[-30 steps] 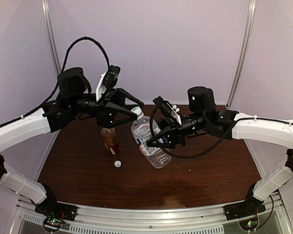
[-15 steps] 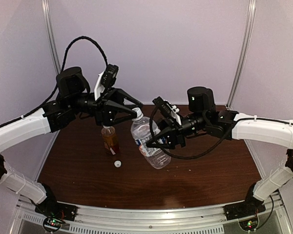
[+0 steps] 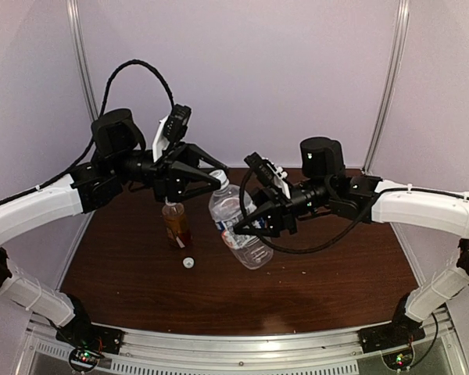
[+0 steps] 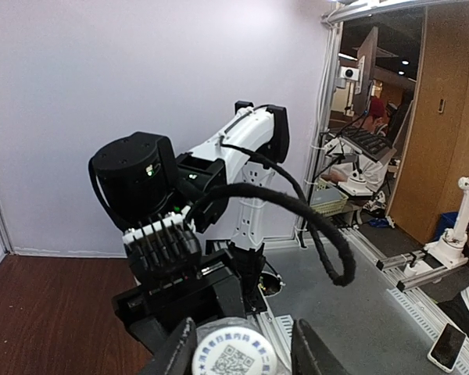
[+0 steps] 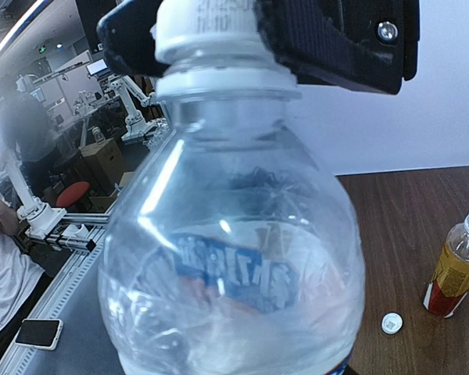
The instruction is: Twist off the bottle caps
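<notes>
At the centre of the overhead view, the left pincer (image 3: 213, 179) was closing on the white cap (image 4: 233, 349) of the clear bottle (image 3: 225, 205). Its own camera showed the round top of this cap at the lower edge of the frame, with one black finger (image 4: 177, 353) on each side of it. A grip from the sides is what turning a screw cap needs.

Just right of centre, the right pincer (image 3: 248, 228) was clamped around the body of the same bottle and held it in the air, above the table (image 3: 320, 273). The bottle was tilted, with its neck toward the upper left, so that the cap pointed into the left pincer. I judge that the right arm served as a clamp so that the bottle would not spin together with the cap.

Left of the clear bottle, the brown bottle (image 3: 176, 224) stood upright on the table with its neck open. A loose cap (image 3: 188, 262) lay on the wood just below it in the frame, apart from the bottle. So one bottle looked finished, and the second cap was not yet off.
</notes>
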Controlling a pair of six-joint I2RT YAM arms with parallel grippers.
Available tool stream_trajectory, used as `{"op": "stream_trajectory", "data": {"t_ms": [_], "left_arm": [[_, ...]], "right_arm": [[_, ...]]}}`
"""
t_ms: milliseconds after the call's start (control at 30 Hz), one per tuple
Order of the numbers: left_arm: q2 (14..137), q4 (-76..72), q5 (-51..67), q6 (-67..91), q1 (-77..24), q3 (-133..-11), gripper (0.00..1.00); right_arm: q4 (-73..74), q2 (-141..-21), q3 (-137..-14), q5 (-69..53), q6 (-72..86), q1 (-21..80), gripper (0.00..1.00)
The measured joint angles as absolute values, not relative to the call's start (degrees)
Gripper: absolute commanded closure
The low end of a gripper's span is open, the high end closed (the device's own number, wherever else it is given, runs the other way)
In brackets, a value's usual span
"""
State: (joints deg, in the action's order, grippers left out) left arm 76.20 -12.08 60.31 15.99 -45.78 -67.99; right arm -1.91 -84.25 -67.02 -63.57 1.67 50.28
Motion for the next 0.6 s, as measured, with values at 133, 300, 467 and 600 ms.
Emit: {"op": "stream_trajectory", "data": {"t_ms": [133, 300, 467, 600], "left_arm": [[76.2, -12.1, 60.3, 16.0, -45.8, -67.8, 0.65], [76.2, -12.0, 60.1, 16.2, -45.8, -67.8, 0.69], [76.2, -12.0, 59.4, 16.4, -45.8, -67.6, 0.72], [75.9, -11.9, 57.5, 16.7, -45.7, -67.4, 0.7]], "right_arm": [[-1.8, -84.2, -67.3, -63.5, 1.5, 50.3, 0.61], [-1.5, -84.2, -67.3, -63.2, 1.2, 50.4, 0.61], [-1.1, -84.2, -67.3, -62.3, 0.4, 50.4, 0.62], [-0.3, -83.8, -67.3, -59.5, -0.7, 50.4, 0.62]]}}
